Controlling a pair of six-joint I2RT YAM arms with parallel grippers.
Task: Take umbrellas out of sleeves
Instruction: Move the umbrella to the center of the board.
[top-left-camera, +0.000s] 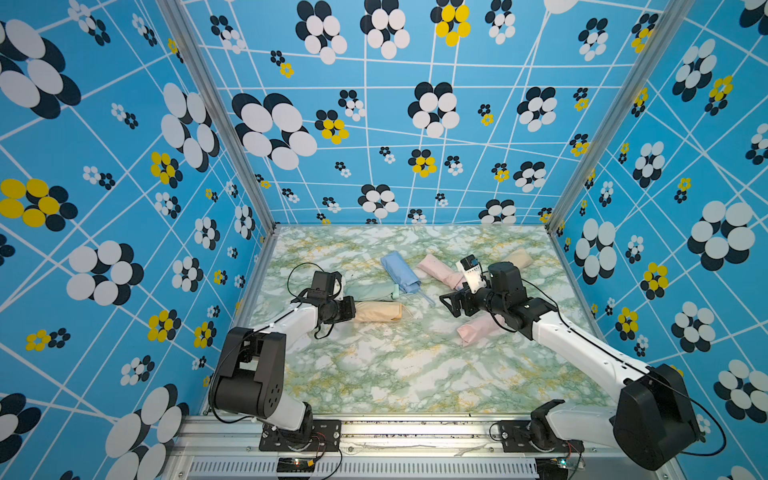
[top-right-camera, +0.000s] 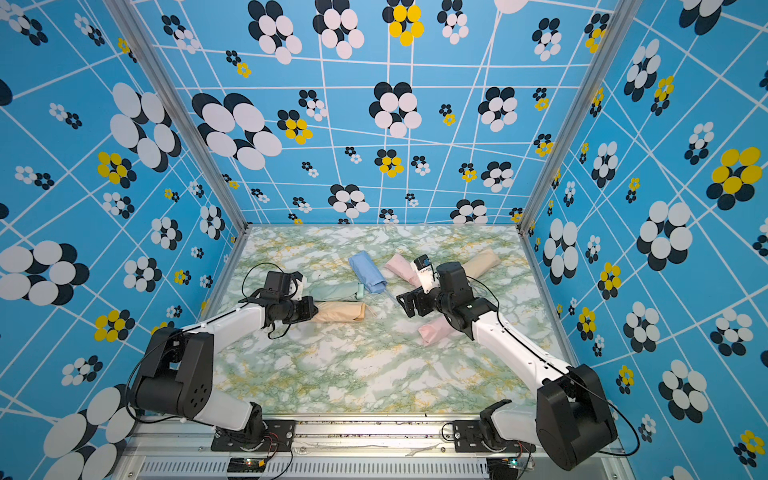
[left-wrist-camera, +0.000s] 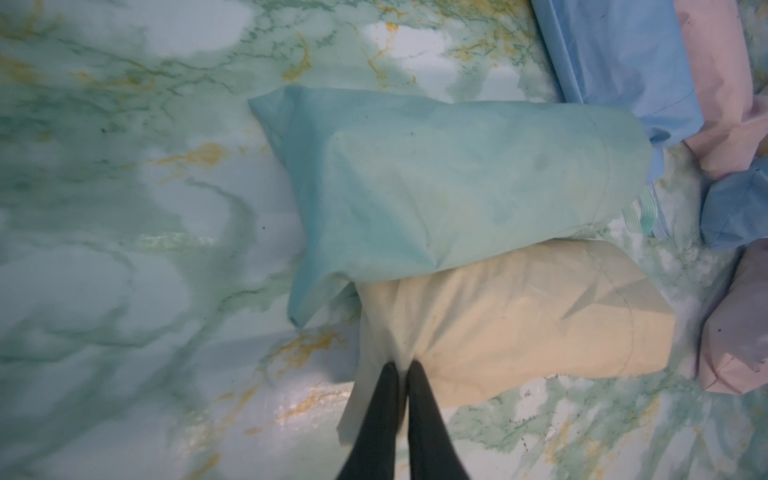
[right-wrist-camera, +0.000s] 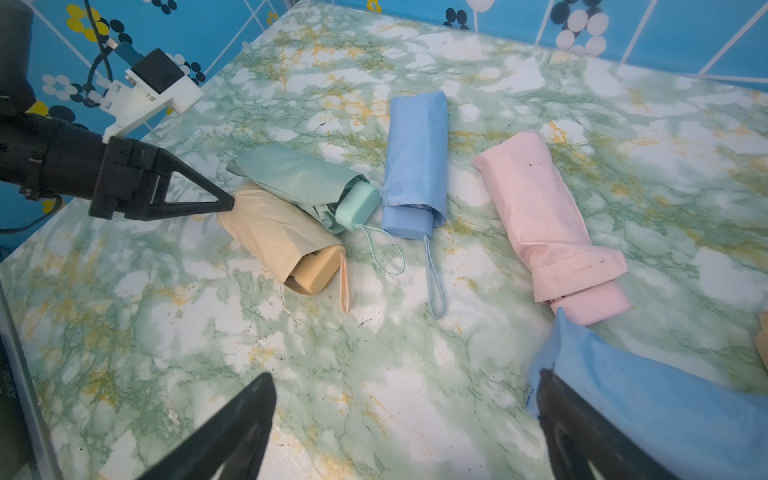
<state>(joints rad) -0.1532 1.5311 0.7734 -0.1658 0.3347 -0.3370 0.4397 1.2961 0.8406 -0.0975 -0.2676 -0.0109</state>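
My left gripper (left-wrist-camera: 401, 366) is shut on the closed end of the beige sleeve (left-wrist-camera: 519, 324), which lies on the table. From that sleeve's other end the beige umbrella's handle (right-wrist-camera: 313, 270) sticks out. A mint sleeve (right-wrist-camera: 291, 174) leans against it, with its mint handle (right-wrist-camera: 357, 205) showing. In both top views the left gripper (top-left-camera: 353, 309) (top-right-camera: 313, 309) meets the beige sleeve (top-left-camera: 380, 311). My right gripper (right-wrist-camera: 405, 386) (top-left-camera: 451, 305) hovers open with nothing between its fingers. A blue sleeve (right-wrist-camera: 644, 395) lies on the table below it.
A blue sleeved umbrella (top-left-camera: 401, 272) and a pink one (top-left-camera: 436, 268) lie mid-table. Another beige one (top-left-camera: 517, 259) sits at the back right. A second pink one (top-left-camera: 478, 330) is partly under the right arm. Patterned walls (top-left-camera: 124, 249) close in three sides.
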